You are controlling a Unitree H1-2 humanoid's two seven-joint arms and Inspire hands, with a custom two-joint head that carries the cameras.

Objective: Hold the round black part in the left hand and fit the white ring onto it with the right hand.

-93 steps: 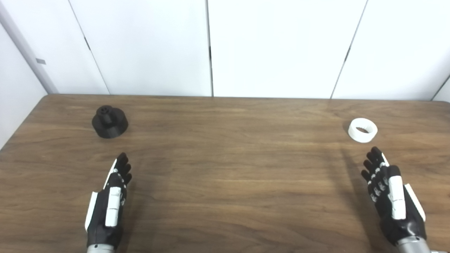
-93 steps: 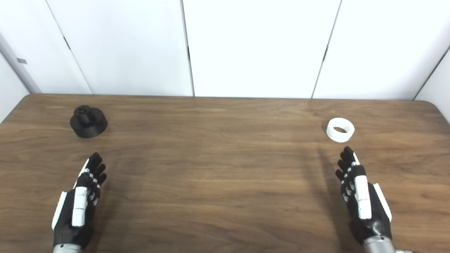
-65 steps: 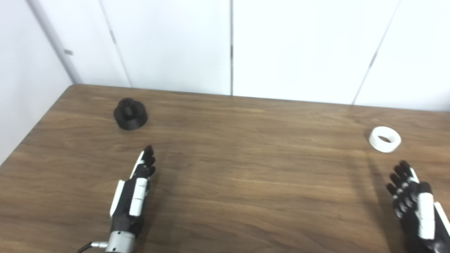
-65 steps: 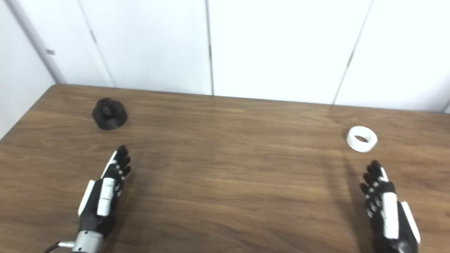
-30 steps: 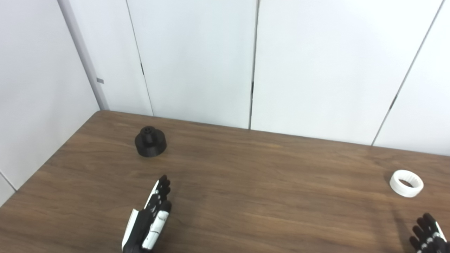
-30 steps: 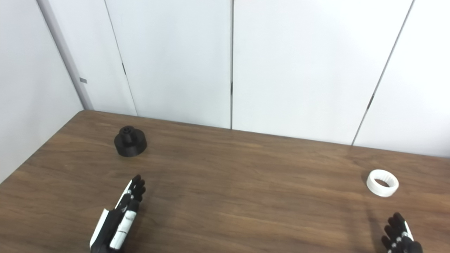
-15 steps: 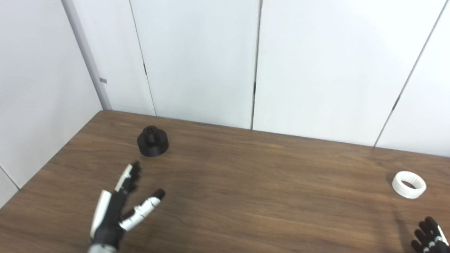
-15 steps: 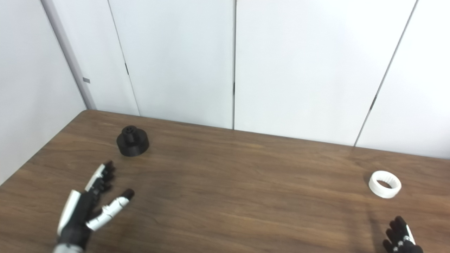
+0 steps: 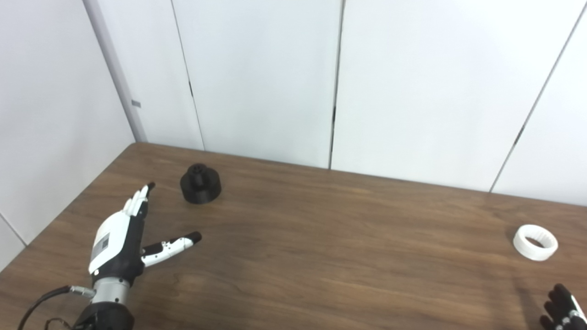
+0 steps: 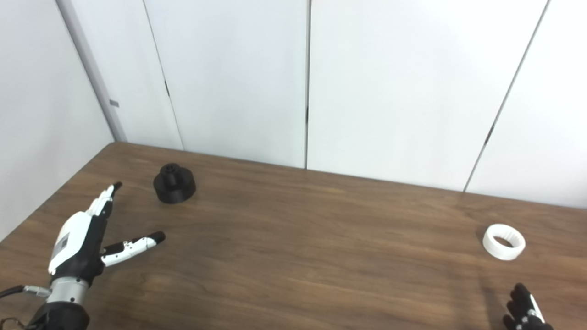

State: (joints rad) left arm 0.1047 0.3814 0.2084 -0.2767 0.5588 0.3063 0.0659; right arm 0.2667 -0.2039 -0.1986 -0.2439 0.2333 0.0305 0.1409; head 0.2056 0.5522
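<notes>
The round black part (image 9: 200, 184), a wide disc with a short hub on top, stands on the wooden table (image 9: 321, 238) at the far left. My left hand (image 9: 124, 238) hovers in front of it and to its left, open, thumb spread wide, holding nothing. The white ring (image 9: 535, 242) lies flat near the table's right edge. Only the fingertips of my right hand (image 9: 560, 311) show at the bottom right corner, straight and spread, in front of the ring and apart from it.
White wall panels (image 9: 335, 82) rise right behind the table's far edge. A side wall (image 9: 46, 114) runs close along the table's left edge. A cable (image 9: 41, 302) trails from my left wrist.
The camera has tilted up and turned left. My left hand has lifted, moved left and forward toward the black part and spread its thumb. The right hand has stayed put.
</notes>
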